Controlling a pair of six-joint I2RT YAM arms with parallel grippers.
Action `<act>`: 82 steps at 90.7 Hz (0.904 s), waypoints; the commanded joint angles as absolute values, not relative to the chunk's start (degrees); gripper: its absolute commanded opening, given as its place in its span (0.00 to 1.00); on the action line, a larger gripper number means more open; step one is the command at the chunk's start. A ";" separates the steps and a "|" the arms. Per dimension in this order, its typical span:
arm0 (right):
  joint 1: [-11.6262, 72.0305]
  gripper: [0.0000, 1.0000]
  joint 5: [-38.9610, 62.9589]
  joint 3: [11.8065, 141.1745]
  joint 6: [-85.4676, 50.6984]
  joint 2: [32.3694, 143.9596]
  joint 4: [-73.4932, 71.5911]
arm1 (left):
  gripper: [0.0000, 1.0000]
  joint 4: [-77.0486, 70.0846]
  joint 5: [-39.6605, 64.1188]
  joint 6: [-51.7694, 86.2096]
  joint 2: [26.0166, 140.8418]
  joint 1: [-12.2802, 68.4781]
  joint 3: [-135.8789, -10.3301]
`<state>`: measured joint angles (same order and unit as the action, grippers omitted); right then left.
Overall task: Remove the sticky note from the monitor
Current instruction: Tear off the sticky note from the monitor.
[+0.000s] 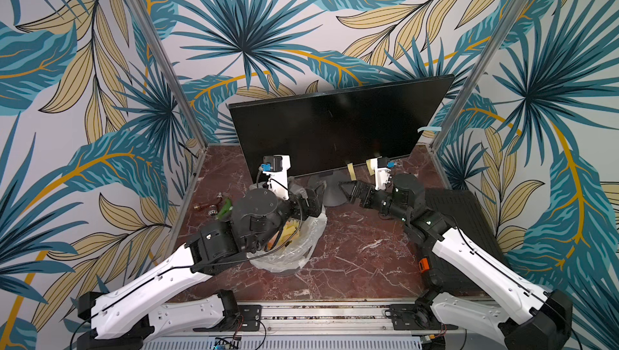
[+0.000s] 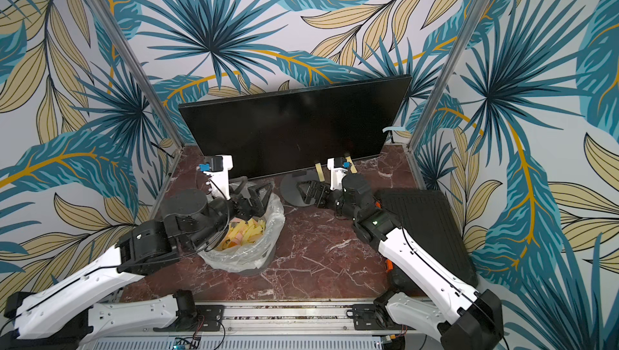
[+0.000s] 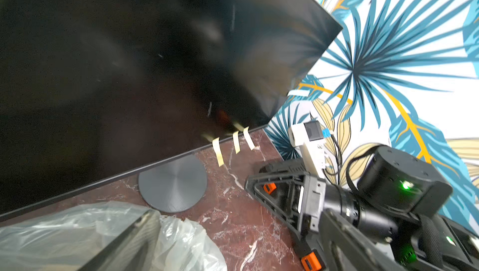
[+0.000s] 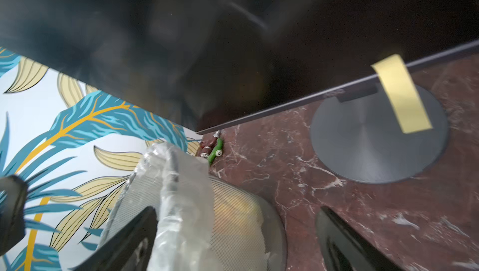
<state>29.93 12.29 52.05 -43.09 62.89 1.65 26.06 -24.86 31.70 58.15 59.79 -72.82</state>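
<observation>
Low and left of centre in a top view, left hand [image 2: 251, 194] parked open over bagged bin [image 2: 234, 259], seemingly for drop-offs; alongside, right hand [image 2: 303, 194] spread empty beside foot [image 2: 289, 187] of monitor [image 2: 294, 130], just short of sticky notes [image 2: 320, 172] dangling off its lower edge.

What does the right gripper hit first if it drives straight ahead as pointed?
Probably the bag-lined mesh bin: in the right wrist view it sits dead ahead of the open right gripper. The left gripper hovers by that rim too; depth unclear.
</observation>
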 commanded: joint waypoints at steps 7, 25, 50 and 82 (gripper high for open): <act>23.26 0.98 17.49 44.86 -51.06 63.29 -11.03 | 1.00 22.14 -17.28 29.36 62.34 59.67 -75.10; 18.02 0.99 20.25 37.50 -56.76 68.51 -25.44 | 1.00 20.18 -14.11 29.54 65.43 59.59 -74.94; 15.94 0.99 21.73 34.47 -58.85 79.75 -41.58 | 1.00 18.72 -12.28 29.27 66.80 59.59 -74.26; 15.12 0.97 24.23 38.29 -60.39 92.28 -52.72 | 1.00 18.58 -11.54 29.61 67.28 59.59 -73.82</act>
<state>15.33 22.33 36.27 -59.88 89.76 -46.06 20.05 -12.47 30.02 67.11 59.79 -73.14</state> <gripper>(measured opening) 0.973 0.999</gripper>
